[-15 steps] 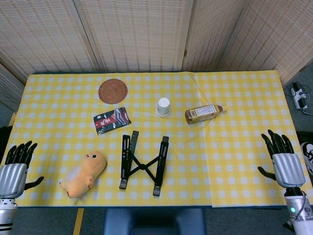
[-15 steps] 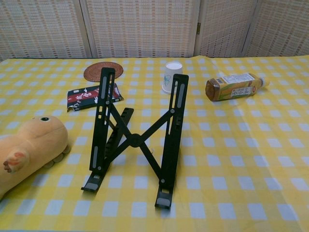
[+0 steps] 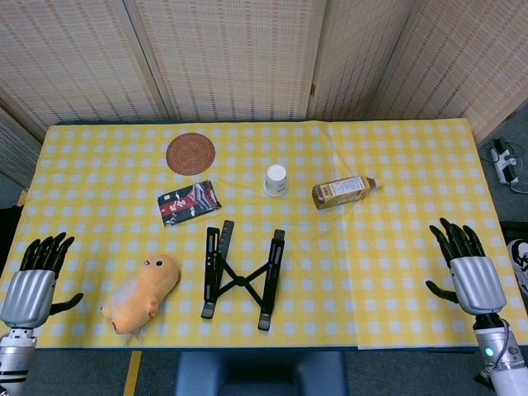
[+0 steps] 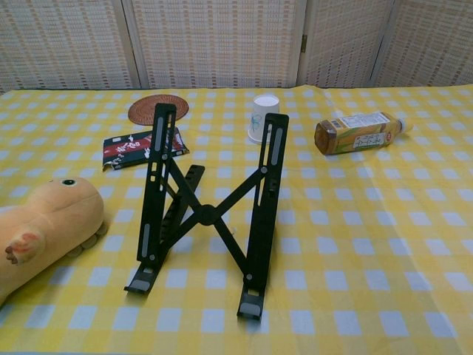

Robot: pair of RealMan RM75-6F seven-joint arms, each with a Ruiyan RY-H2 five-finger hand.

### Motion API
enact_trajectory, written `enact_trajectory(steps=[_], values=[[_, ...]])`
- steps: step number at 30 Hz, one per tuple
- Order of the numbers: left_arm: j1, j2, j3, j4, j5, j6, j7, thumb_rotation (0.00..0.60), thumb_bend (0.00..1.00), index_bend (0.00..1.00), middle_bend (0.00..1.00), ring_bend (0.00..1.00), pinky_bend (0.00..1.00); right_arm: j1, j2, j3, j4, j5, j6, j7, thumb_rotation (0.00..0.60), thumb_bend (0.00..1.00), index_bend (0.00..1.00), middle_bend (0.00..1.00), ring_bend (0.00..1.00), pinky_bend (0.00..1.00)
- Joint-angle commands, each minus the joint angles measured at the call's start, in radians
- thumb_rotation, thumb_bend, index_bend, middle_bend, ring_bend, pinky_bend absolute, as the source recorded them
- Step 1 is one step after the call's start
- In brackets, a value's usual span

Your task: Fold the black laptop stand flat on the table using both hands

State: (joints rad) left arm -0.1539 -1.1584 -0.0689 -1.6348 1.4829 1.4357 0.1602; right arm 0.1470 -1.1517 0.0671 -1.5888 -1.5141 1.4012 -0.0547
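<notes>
The black laptop stand [image 3: 240, 276] [image 4: 209, 211] stands unfolded near the table's front edge, its two rails raised and joined by crossed struts. My left hand [image 3: 33, 281] hovers over the table's front left corner, fingers spread and holding nothing. At the front right edge my right hand [image 3: 466, 266] does the same. Both hands are far from the stand, and neither shows in the chest view.
An orange plush toy [image 3: 142, 292] [image 4: 41, 225] lies just left of the stand. Behind it are a dark snack packet [image 3: 189, 202] [image 4: 139, 149], a woven coaster [image 3: 190, 153] [image 4: 157, 108], a white paper cup [image 3: 276, 180] [image 4: 264, 117] and a lying tea bottle [image 3: 343, 191] [image 4: 357, 132].
Both hands have shifted slightly inward over the table edges, the left to the right and the right to the left. The stand has not moved.
</notes>
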Motion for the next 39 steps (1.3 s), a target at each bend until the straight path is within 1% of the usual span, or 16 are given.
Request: enact_trajectory(steps=[1, 5, 8, 9, 11, 12, 16, 20, 24, 28, 32, 35, 39], values=[[-0.005, 0.003, -0.002, -0.005, 0.006, 0.000, -0.005, 0.600, 0.15, 0.06, 0.08, 0.03, 0.00, 0.036, 0.013, -0.011, -0.018, -0.023, -0.059, 0.077, 0.600, 0.19, 0.00, 0.00, 0.05, 0.00], [-0.009, 0.004, -0.003, -0.013, 0.006, -0.004, -0.022, 0.600, 0.15, 0.07, 0.10, 0.04, 0.00, 0.115, 0.021, -0.013, -0.051, -0.042, -0.182, 0.230, 0.600, 0.19, 0.00, 0.01, 0.06, 0.00], [-0.009, 0.009, 0.004, -0.019, 0.015, -0.003, -0.019, 0.600, 0.15, 0.07, 0.10, 0.05, 0.00, 0.194, 0.008, -0.015, -0.052, -0.072, -0.290, 0.377, 0.600, 0.19, 0.00, 0.01, 0.06, 0.00], [-0.008, 0.009, 0.006, -0.021, 0.020, 0.001, -0.018, 0.600, 0.15, 0.07, 0.10, 0.05, 0.00, 0.226, -0.002, -0.017, -0.048, -0.084, -0.329, 0.436, 0.600, 0.19, 0.00, 0.01, 0.06, 0.00], [-0.006, 0.010, 0.009, -0.025, 0.025, 0.005, -0.018, 0.600, 0.15, 0.07, 0.10, 0.05, 0.00, 0.269, -0.021, -0.017, -0.043, -0.108, -0.368, 0.542, 0.600, 0.19, 0.00, 0.01, 0.06, 0.00], [-0.005, 0.012, 0.010, -0.028, 0.026, 0.007, -0.018, 0.600, 0.15, 0.07, 0.10, 0.05, 0.00, 0.297, -0.034, -0.014, -0.040, -0.120, -0.387, 0.622, 0.600, 0.19, 0.00, 0.01, 0.06, 0.00], [-0.003, 0.013, 0.012, -0.031, 0.026, 0.011, -0.017, 0.600, 0.15, 0.07, 0.10, 0.05, 0.00, 0.377, -0.087, -0.009, -0.004, -0.154, -0.425, 0.890, 0.600, 0.20, 0.00, 0.02, 0.08, 0.00], [-0.003, 0.011, 0.014, -0.029, 0.025, 0.009, -0.021, 0.600, 0.15, 0.08, 0.10, 0.05, 0.00, 0.466, -0.146, -0.017, 0.051, -0.177, -0.473, 1.192, 0.600, 0.31, 0.00, 0.03, 0.08, 0.00], [-0.005, 0.011, 0.014, -0.026, 0.026, 0.008, -0.025, 0.600, 0.15, 0.08, 0.10, 0.05, 0.00, 0.525, -0.214, -0.016, 0.124, -0.184, -0.480, 1.394, 0.600, 0.36, 0.00, 0.03, 0.08, 0.00], [-0.016, 0.008, 0.011, -0.018, 0.030, -0.002, -0.040, 0.600, 0.15, 0.08, 0.10, 0.05, 0.00, 0.589, -0.267, -0.027, 0.192, -0.200, -0.507, 1.504, 0.600, 0.37, 0.00, 0.03, 0.08, 0.00], [-0.049, 0.017, 0.004, -0.018, 0.036, -0.045, -0.088, 0.600, 0.15, 0.08, 0.10, 0.05, 0.00, 0.658, -0.322, -0.032, 0.265, -0.198, -0.544, 1.618, 0.600, 0.37, 0.00, 0.03, 0.08, 0.00], [-0.069, 0.021, -0.003, -0.016, 0.039, -0.068, -0.119, 0.600, 0.15, 0.08, 0.11, 0.05, 0.00, 0.696, -0.358, -0.037, 0.318, -0.208, -0.548, 1.670, 0.600, 0.38, 0.00, 0.06, 0.09, 0.00], [-0.103, 0.036, -0.008, -0.026, 0.042, -0.115, -0.202, 0.600, 0.15, 0.08, 0.11, 0.06, 0.00, 0.759, -0.391, -0.064, 0.371, -0.248, -0.532, 1.807, 0.600, 0.38, 0.00, 0.10, 0.11, 0.00]])
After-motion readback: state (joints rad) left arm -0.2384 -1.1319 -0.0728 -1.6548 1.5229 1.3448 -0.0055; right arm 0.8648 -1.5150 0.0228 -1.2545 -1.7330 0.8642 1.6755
